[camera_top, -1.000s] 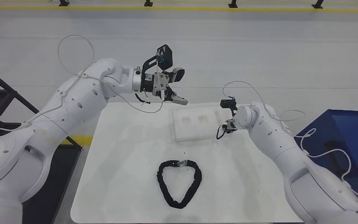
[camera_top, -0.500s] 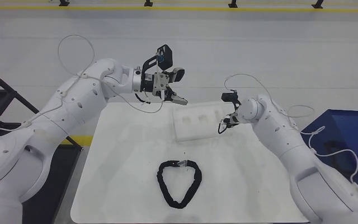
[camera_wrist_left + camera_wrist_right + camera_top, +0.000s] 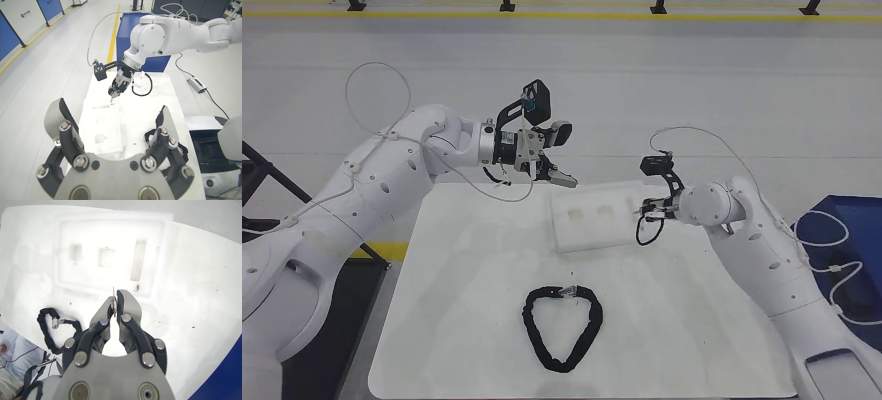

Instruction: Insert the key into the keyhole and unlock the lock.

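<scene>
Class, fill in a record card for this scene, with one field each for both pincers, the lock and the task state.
Right pincer: shut on key, over foam tray
Left pincer: open, empty, over table far edge
Chain lock: looped on table, apart from both pincers
Task state: key not yet inserted
</scene>
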